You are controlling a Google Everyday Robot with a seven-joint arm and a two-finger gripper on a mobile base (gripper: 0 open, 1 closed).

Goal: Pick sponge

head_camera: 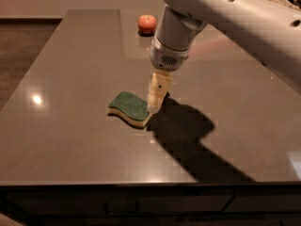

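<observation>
The hand (154,106) hangs from the pale arm (235,18) and points down, its tip at the right end of the sponge (128,106). Whether it touches the sponge I cannot tell, but it is open. The sponge lies flat on the desk (70,140), green side up, reaching out to the hand's left. Open desktop runs left of the hand to the desk's side edge and forward to the near edge. A red apple (147,23) sits well behind the hand, near the far edge. The arm's shadow (188,140) falls to the hand's right.
</observation>
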